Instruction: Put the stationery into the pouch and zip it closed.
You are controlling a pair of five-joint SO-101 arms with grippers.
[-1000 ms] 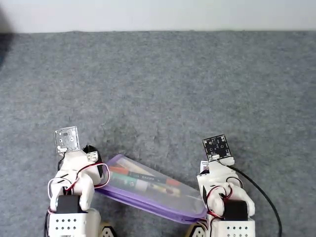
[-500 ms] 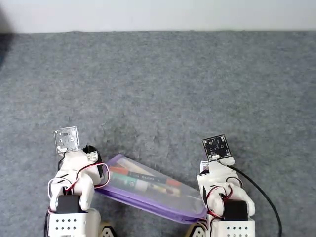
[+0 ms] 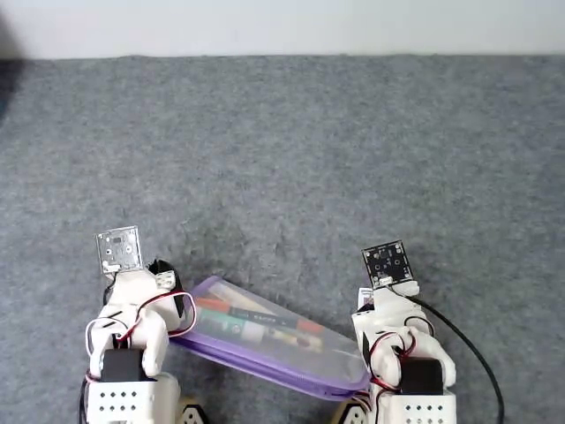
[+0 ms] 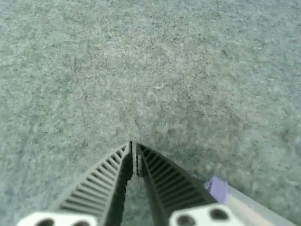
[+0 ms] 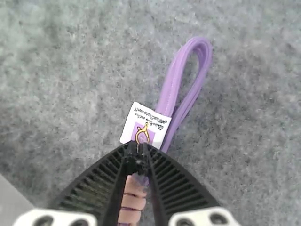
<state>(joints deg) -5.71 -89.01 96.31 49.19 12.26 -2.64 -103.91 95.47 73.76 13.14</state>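
Left arm [image 3: 132, 327]: sitting folded back at the left end of the pouch [image 3: 265, 340]. Left gripper [image 4: 135, 160]: pointing down just beside that end, jaws pressing together at the tips.
Right arm [image 3: 402, 344]: sitting folded back at the pouch's right end. Right gripper [image 5: 138, 153]: pointing down over that end, jaws pressing together.
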